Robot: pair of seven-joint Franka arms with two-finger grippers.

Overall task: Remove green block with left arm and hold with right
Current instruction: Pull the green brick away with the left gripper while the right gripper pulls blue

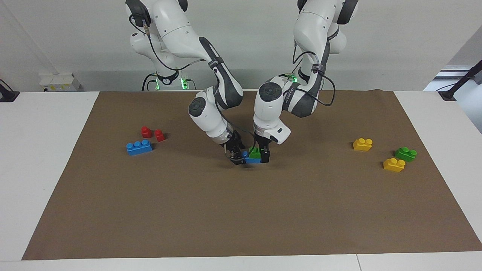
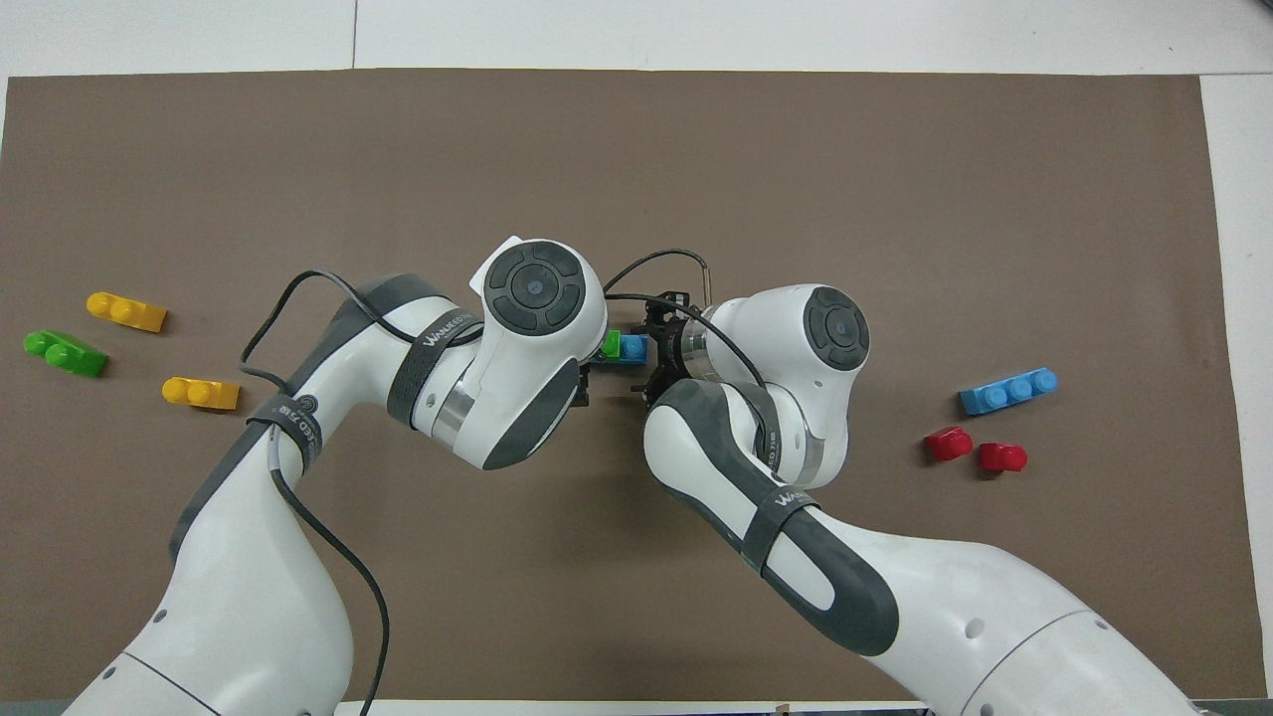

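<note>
A small green block [image 1: 256, 152] sits on top of a blue brick [image 1: 251, 160] at the middle of the brown mat [image 1: 241, 210]. My left gripper [image 1: 260, 153] comes down from above and is open at the green block, one black finger [image 1: 265, 155] showing beside it. My right gripper [image 1: 238, 155] comes in from the side and is closing on the blue brick. In the overhead view the green block [image 2: 613, 343] and blue brick [image 2: 634, 348] show between the left gripper [image 2: 589, 370] and right gripper [image 2: 651, 350].
Toward the left arm's end lie a second green brick [image 1: 405, 153] and two yellow bricks [image 1: 362, 144] [image 1: 394, 164]. Toward the right arm's end lie a blue three-stud brick [image 1: 139, 147] and two red pieces [image 1: 146, 131] [image 1: 159, 135].
</note>
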